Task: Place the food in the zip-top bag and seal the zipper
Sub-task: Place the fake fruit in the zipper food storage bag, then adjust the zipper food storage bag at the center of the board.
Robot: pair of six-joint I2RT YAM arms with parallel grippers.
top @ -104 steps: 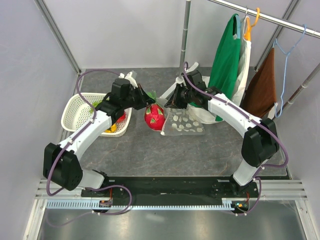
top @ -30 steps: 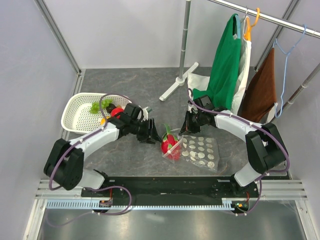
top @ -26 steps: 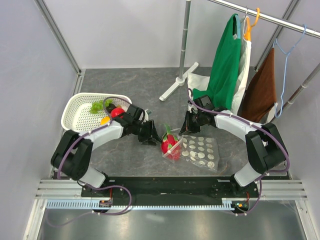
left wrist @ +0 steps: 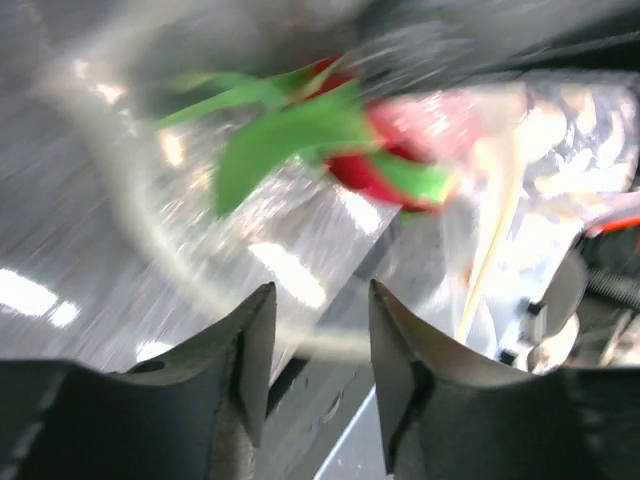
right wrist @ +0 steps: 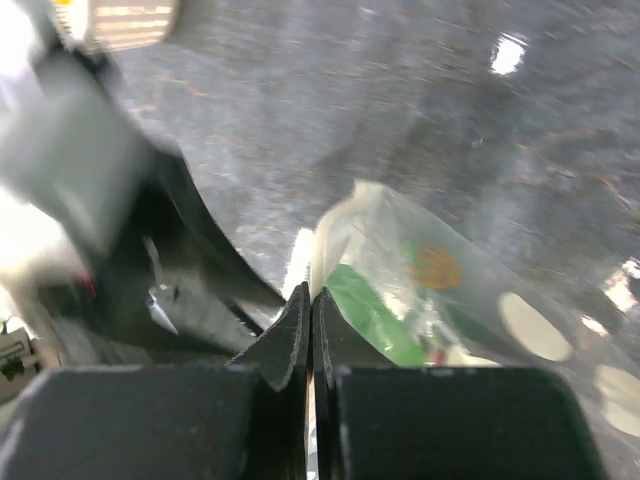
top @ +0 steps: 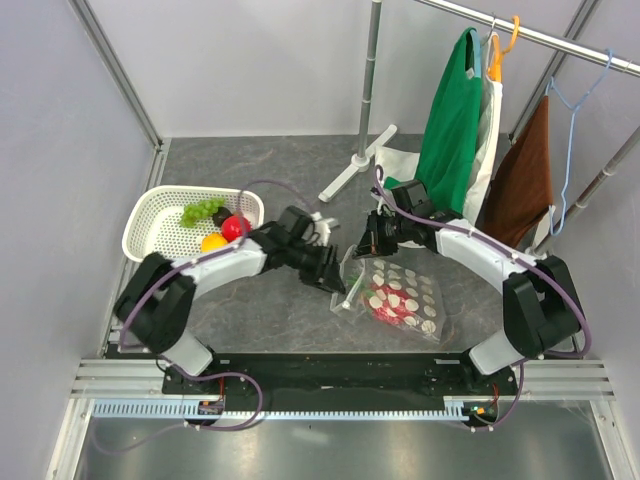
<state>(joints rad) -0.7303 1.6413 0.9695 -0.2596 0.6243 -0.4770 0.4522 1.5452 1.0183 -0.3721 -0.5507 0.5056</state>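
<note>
Just right of the table's (top: 260,170) centre, the dotted clear bag (top: 415,290) lay flat with its mouth turned left toward the two arms. The red fruit with green tips (top: 385,310) sat inside it, near the bag's near edge. The left wrist view showed the same fruit (left wrist: 400,150) through blurred plastic (left wrist: 300,230), its green tips pointing toward the opening.

The left claw (top: 340,285) was at the bag's mouth, just beside its left edge. Its two fingers (left wrist: 250,345) stood partly apart with a clear gap between them. The pale rim of the bag curved down toward that gap, but the blur hid whether it touched them.

The right claw (top: 366,247) was at the far left corner of the bag, where the plastic rose a little off the table. Its fingers (right wrist: 295,330) were pressed tightly together, pinching the bag's edge (right wrist: 325,235).

Well to the left, the white basket (top: 160,235) held the green bunch (top: 203,210), a small red piece (top: 236,227) and the yellow-orange piece (top: 213,241). A green garment (top: 450,110) and a brown one (top: 525,175) hung at the far right.
</note>
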